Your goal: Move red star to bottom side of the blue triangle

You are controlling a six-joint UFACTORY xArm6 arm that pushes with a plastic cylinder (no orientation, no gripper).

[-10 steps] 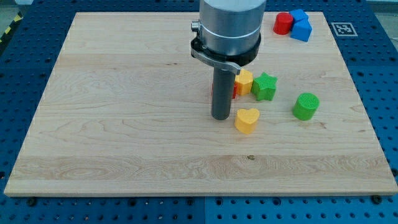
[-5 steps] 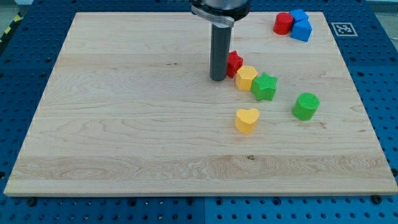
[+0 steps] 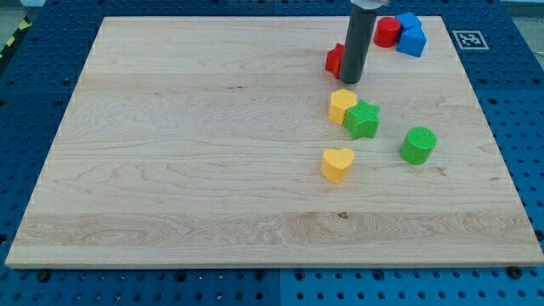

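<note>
On the wooden board (image 3: 170,170), my tip (image 3: 352,81), a bare rod with no jaws, touches the red star's (image 3: 334,59) right side, well left of the blue triangle (image 3: 413,40), so a glancing push risks spinning it away.

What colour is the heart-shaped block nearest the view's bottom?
Yellow. The heart block shows clearly in the camera view, below the green star.

Pale wood-grain counter (image 3: 170,153) on a blue perforated base (image 3: 527,110). Upper right: red star (image 3: 335,59), red cylinder (image 3: 388,31), two blue blocks (image 3: 411,34). Centre right: yellow hexagon (image 3: 342,105), green star (image 3: 363,119), green cylinder (image 3: 418,144), yellow heart (image 3: 337,164). Rod dark grey, my tip (image 3: 353,82).
</note>
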